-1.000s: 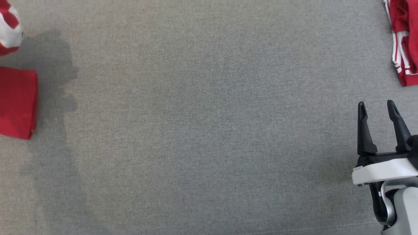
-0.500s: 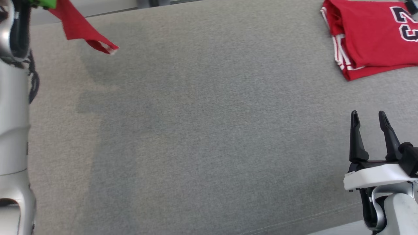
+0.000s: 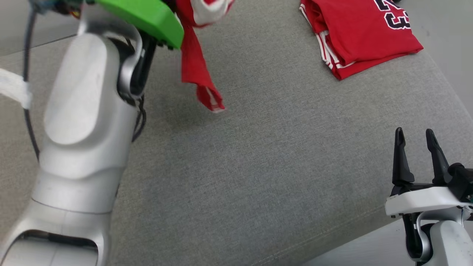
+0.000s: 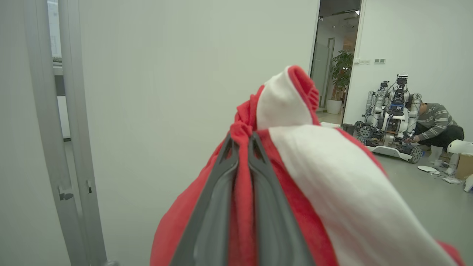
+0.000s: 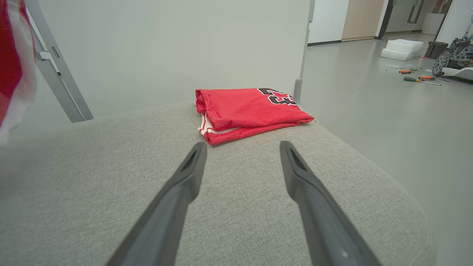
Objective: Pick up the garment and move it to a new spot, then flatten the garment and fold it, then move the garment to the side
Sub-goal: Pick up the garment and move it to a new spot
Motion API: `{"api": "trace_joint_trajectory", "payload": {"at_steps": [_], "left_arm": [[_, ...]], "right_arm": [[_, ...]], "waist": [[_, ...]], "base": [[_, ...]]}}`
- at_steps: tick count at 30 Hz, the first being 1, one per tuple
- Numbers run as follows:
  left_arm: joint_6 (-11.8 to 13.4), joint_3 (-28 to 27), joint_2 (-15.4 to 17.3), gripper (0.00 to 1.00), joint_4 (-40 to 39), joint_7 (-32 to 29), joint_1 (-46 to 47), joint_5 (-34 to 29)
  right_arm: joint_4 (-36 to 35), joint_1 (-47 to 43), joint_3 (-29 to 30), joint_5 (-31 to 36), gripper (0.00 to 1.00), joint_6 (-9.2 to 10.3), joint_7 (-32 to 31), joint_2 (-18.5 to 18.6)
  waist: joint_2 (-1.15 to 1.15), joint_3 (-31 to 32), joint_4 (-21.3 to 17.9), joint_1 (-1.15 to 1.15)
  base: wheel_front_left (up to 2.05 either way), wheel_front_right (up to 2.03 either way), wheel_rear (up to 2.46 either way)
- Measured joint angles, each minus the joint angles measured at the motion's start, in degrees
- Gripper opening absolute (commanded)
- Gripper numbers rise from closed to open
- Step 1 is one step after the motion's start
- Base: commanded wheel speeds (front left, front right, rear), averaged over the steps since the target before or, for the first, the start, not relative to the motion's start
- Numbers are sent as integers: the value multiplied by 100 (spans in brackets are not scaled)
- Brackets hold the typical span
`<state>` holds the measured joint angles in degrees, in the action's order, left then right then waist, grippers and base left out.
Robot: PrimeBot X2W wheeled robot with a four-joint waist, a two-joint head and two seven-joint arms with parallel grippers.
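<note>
**Carrying the garment.** Left gripper (image 4: 242, 137) clamped on a bunched fold of the red-and-white garment (image 4: 314, 173), which hangs over the far left of the grey cushion (image 3: 266, 166); right gripper (image 3: 415, 137) parted and empty at the near right. We judge the pinch narrow: the cloth could slip free, or its trailing end could drag and land crumpled. A folded red jersey (image 3: 354, 33) lies at the far right corner. Beyond: pale wall, grey floor, a person (image 4: 436, 123) crouched beside another robot (image 4: 388, 107)
</note>
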<state>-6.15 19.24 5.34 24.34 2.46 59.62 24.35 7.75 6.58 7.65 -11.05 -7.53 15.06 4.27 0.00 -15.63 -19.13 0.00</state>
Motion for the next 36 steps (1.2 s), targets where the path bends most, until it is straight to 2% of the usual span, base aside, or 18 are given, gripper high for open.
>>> {"api": "trace_joint_trajectory", "payload": {"at_steps": [10,18,19,20,28,36], "left_arm": [[105,400,-115,0,904,633,-1815,77],[144,531,-169,0,1182,972,-2778,259],[145,563,-175,48,1194,987,-2852,276],[148,608,-180,100,1202,1024,-2897,267],[177,510,-119,100,868,1224,-2990,176],[319,78,326,100,261,1251,-3531,16]], "right_arm": [[52,30,-55,14,100,0,0,3],[111,-35,-159,23,100,0,0,116],[121,-54,-174,23,100,0,0,135],[130,-70,-186,23,100,0,0,154],[96,-199,-308,24,100,0,0,214],[38,-394,-456,23,100,0,0,193]], "waist": [[0,-46,247,0],[0,141,577,0],[0,178,623,0],[0,217,668,0],[0,600,1000,0],[0,994,1377,0]], "base": [[0,0,0],[0,0,0],[0,0,0],[0,0,0],[0,0,0],[0,0,0]]}}
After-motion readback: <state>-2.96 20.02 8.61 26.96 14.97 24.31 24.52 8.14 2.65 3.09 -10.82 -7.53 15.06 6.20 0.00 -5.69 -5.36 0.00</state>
